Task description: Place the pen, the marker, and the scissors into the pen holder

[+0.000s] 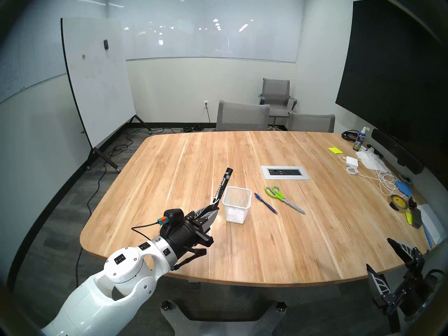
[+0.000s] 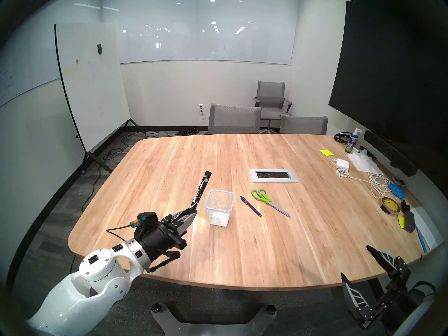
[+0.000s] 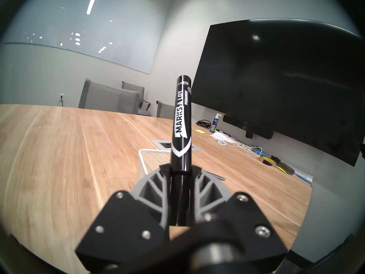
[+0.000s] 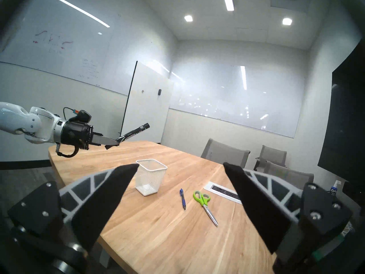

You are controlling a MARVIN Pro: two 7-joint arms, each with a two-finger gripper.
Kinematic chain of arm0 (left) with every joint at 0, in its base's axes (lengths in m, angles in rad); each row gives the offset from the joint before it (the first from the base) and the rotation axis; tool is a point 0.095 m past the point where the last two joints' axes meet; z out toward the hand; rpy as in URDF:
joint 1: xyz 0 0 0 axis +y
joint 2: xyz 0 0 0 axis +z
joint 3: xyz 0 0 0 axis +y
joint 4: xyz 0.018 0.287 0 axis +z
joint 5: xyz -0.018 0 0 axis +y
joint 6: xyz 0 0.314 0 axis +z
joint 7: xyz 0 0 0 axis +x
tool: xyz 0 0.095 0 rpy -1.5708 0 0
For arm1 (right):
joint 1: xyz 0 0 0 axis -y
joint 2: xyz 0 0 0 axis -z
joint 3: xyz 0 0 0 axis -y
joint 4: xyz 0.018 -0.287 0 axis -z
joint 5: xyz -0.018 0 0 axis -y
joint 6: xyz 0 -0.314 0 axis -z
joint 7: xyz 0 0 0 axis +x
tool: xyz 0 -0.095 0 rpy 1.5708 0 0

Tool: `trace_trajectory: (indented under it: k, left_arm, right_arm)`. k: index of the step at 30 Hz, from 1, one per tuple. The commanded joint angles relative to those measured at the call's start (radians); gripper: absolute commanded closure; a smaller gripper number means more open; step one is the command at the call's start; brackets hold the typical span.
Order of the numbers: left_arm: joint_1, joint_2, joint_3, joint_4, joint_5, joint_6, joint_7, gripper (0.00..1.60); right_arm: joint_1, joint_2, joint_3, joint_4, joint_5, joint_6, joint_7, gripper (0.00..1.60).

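The bench [image 1: 242, 243] is carrying every task item. The left arm is reaching level over its near left edge; the left gripper [image 1: 213, 210] is clamping the marker [image 1: 221, 186] by its lower end, which the fingers are hiding. The marker is tilting up and away, just beside the empty pen holder [image 1: 236, 204]. The right gripper [image 1: 380, 258], jaws spread wide and holding nothing, is hanging off the bench's right corner, partly cut off. The scissors [image 1: 283, 198] and pen [image 1: 265, 203] are lying flat right of the holder.

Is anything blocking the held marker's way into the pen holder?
Nothing visible. The left claw holds the marker up off the table beside the pen holder, whose top is open and inside empty. The pen and scissors lie beyond it.
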Motion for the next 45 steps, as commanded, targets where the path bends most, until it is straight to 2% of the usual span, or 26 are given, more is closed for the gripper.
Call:
trace_trajectory:
  k: [1,27,34,41,45]
  left_arm:
    - [0.010,-0.007,-0.008,-0.042,-0.005,-0.016,0.005,1.60]
    - [0.059,0.016,-0.051,-0.075,-0.017,-0.025,-0.010,1.60]
    - [0.022,0.001,-0.004,-0.035,0.002,-0.020,-0.023,1.60]
    - [-0.057,-0.037,0.061,0.031,0.016,-0.011,-0.047,1.60]
    - [-0.073,-0.051,0.079,0.037,0.023,-0.015,-0.047,1.60]
  right_arm:
    - [-0.009,0.009,0.009,-0.001,0.051,-0.001,0.035,0.00]
    - [-0.002,0.006,0.013,0.003,0.059,0.005,0.052,0.00]
    - [-0.002,0.006,0.013,0.003,0.059,0.005,0.052,0.00]
    - [-0.002,0.006,0.013,0.003,0.058,0.005,0.051,0.00]
    - [-0.002,0.006,0.013,0.003,0.058,0.005,0.051,0.00]
